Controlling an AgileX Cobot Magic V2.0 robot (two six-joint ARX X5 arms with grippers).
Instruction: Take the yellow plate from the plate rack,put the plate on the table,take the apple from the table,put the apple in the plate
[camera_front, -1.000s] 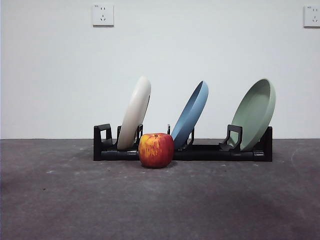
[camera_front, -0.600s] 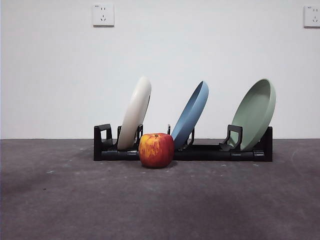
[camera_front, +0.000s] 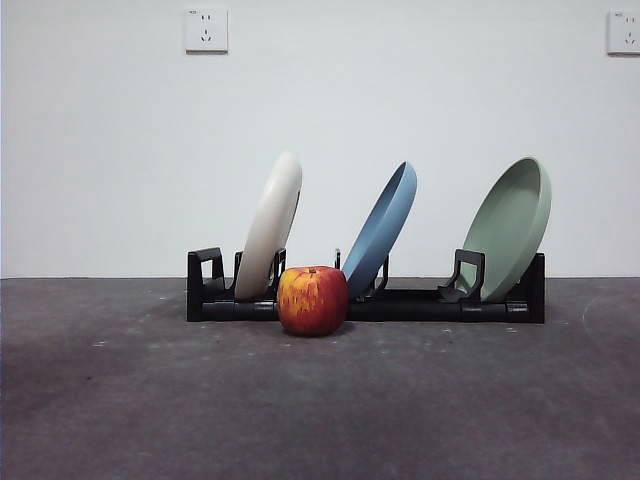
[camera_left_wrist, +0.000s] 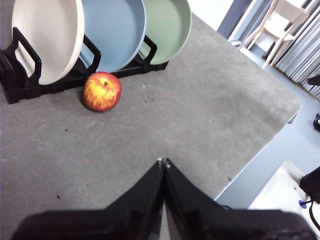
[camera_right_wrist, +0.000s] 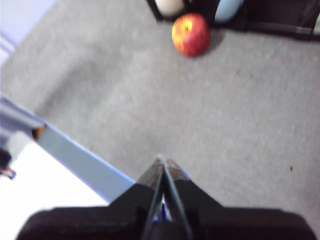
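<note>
The cream yellow plate (camera_front: 271, 224) stands tilted in the left slot of the black plate rack (camera_front: 420, 303); it also shows in the left wrist view (camera_left_wrist: 47, 37). The red and yellow apple (camera_front: 312, 300) sits on the dark grey table (camera_front: 320, 400) just in front of the rack, between the yellow and blue plates. It shows in the left wrist view (camera_left_wrist: 102, 91) and the right wrist view (camera_right_wrist: 190, 34). My left gripper (camera_left_wrist: 163, 161) is shut and empty, well back from the apple. My right gripper (camera_right_wrist: 162, 160) is shut and empty, also far from the apple. Neither arm shows in the front view.
A blue plate (camera_front: 381, 228) stands in the rack's middle slot and a pale green plate (camera_front: 510, 226) in its right slot. The table edge (camera_left_wrist: 260, 145) and a chair (camera_left_wrist: 280, 20) show in the left wrist view. The right wrist view shows another table edge (camera_right_wrist: 75, 155).
</note>
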